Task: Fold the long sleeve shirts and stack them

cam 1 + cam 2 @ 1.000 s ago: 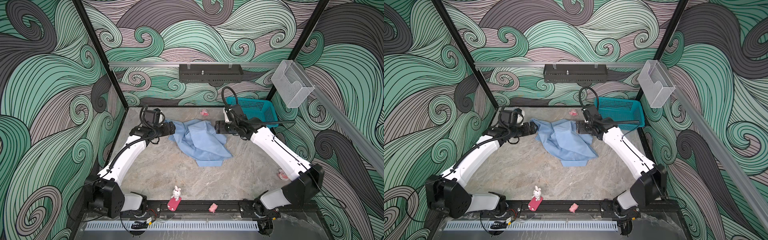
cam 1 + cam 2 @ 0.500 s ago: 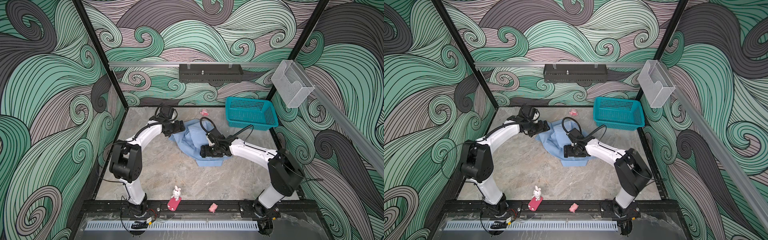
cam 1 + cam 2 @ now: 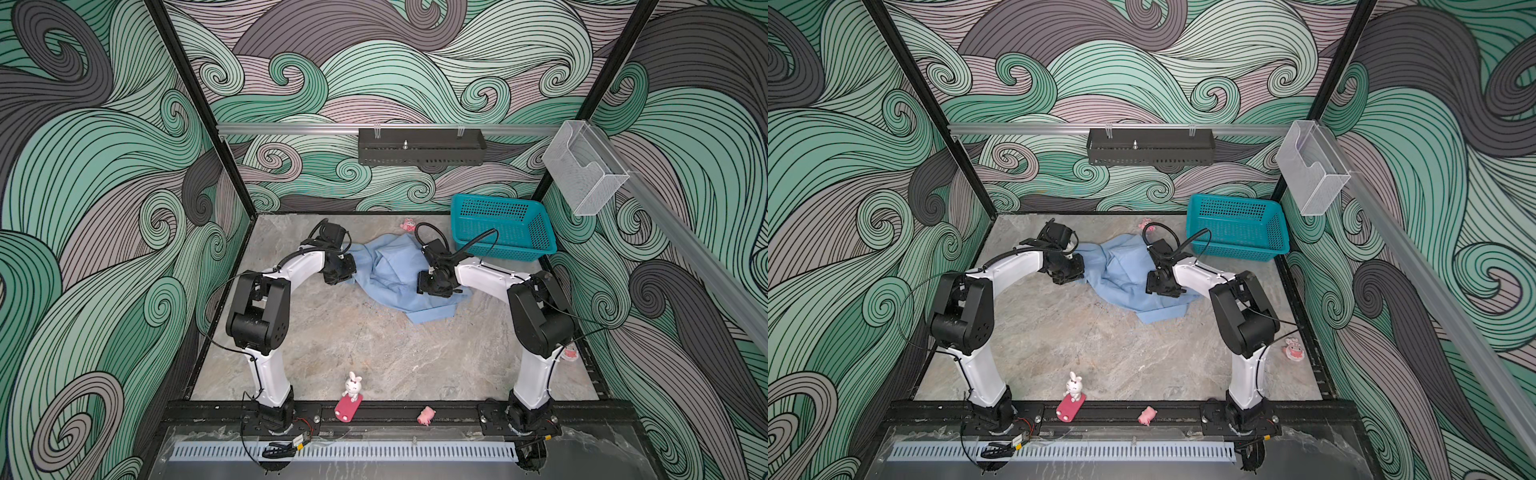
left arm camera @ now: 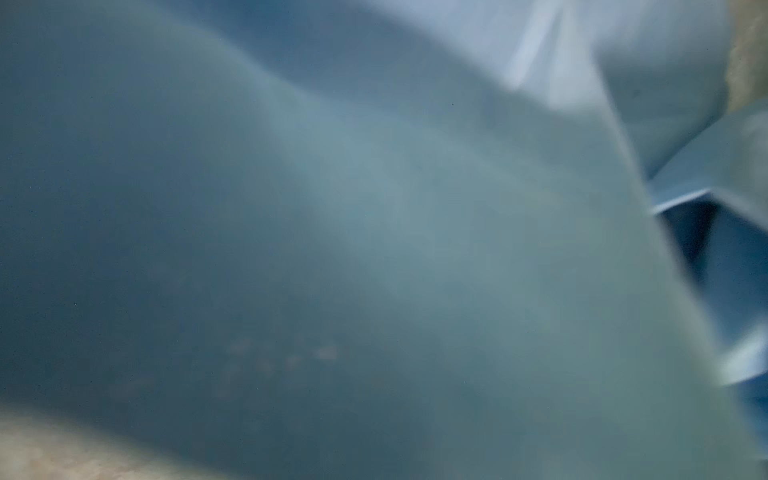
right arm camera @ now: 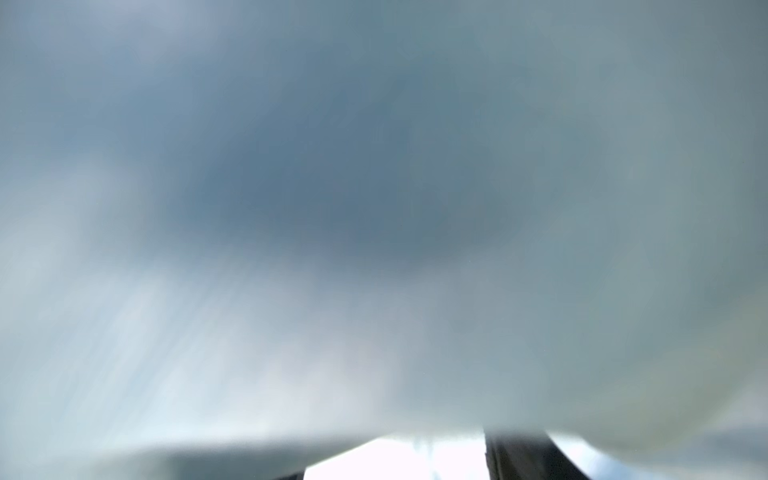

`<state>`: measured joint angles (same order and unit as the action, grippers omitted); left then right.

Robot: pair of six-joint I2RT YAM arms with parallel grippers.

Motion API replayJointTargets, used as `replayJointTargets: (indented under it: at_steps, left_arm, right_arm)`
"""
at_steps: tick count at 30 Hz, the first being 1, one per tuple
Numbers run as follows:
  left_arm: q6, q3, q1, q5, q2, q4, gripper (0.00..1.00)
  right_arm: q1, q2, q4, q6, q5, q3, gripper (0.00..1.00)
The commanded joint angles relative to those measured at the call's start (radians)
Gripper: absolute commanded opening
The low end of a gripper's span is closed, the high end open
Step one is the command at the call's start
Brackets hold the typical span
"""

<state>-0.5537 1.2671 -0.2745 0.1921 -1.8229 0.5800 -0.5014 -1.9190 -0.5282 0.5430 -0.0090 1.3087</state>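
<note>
My left gripper (image 3: 345, 274) has just clamped tight at the edge of the shirt (image 3: 390, 272). My right gripper (image 3: 430, 286), I cannot tell. I think spreading starts soon.

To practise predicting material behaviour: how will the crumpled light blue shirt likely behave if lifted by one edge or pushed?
The light blue shirt lies in soft folds, so it will probably be floppy, draping rather than keeping shape. It looks thin, so likely light. Pushed across the table, it would probably bunch up, not slide whole.
</note>
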Motion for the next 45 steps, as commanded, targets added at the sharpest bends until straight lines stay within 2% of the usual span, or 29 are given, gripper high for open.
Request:
replayJointTargets:
  at_steps: [1,5,8,11,12,15,21,27,29,30,31,32,33,34,35,36,41,45]
  left_arm:
    - [-0.018,-0.108,0.004,-0.009,0.161,0.025,0.0]
    - [-0.027,-0.221,0.003,-0.016,0.362,0.07,0.0]
    - [-0.041,-0.252,0.005,-0.053,0.506,0.115,0.0]
    - [-0.065,-0.25,0.009,-0.141,0.604,0.141,0.38]
    - [-0.075,-0.251,0.012,-0.179,0.634,0.137,0.47]
    - [-0.095,-0.251,0.036,-0.233,0.696,0.118,0.59]
    - [-0.113,-0.232,0.125,-0.193,0.73,0.119,0.65]
    - [-0.105,-0.227,0.182,-0.158,0.769,0.125,0.65]
    - [-0.098,-0.224,0.191,-0.151,0.776,0.132,0.66]
    - [-0.094,-0.224,0.195,-0.148,0.78,0.134,0.66]
    - [-0.092,-0.224,0.198,-0.146,0.783,0.133,0.66]
    - [-0.09,-0.224,0.202,-0.141,0.786,0.134,0.66]
    - [-0.086,-0.224,0.207,-0.137,0.787,0.136,0.65]
    - [-0.083,-0.224,0.21,-0.137,0.788,0.137,0.65]
    - [-0.08,-0.224,0.212,-0.137,0.788,0.137,0.65]
    - [-0.077,-0.224,0.215,-0.137,0.787,0.135,0.65]
    - [-0.069,-0.235,0.218,-0.091,0.756,0.099,0.64]
    - [-0.074,-0.256,0.218,0.022,0.702,0.029,0.64]
  right_arm:
    - [0.002,-0.031,-0.06,-0.04,0.031,0.085,0.62]
    - [0.003,-0.086,-0.129,-0.105,0.001,0.241,0.63]
    - [-0.042,-0.076,-0.162,-0.198,-0.022,0.324,0.68]
    - [-0.14,-0.03,-0.153,-0.283,-0.001,0.339,0.75]
    - [-0.174,-0.025,-0.153,-0.305,0.003,0.348,0.77]
    - [-0.257,-0.074,-0.175,-0.363,0.015,0.424,0.83]
    - [-0.329,-0.333,-0.314,-0.408,0.043,0.759,0.9]
    - [-0.338,-0.599,-0.425,-0.418,0.158,1.14,0.94]
    - [-0.336,-0.687,-0.465,-0.423,0.21,1.268,0.93]
    - [-0.335,-0.724,-0.477,-0.427,0.223,1.335,0.91]
    - [-0.333,-0.74,-0.482,-0.426,0.232,1.369,0.84]
    - [-0.328,-0.747,-0.481,-0.425,0.227,1.392,0.72]
    - [-0.319,-0.743,-0.485,-0.421,0.201,1.413,0.48]
    - [-0.313,-0.731,-0.486,-0.415,0.19,1.417,0.33]
    - [-0.304,-0.702,-0.486,-0.414,0.172,1.411,0.12]
    - [-0.296,-0.663,-0.49,-0.422,0.144,1.399,0.0]
    - [-0.287,-0.325,-0.494,-0.504,-0.007,1.199,0.0]
    - [-0.287,0.032,-0.365,-0.547,-0.08,0.848,0.0]
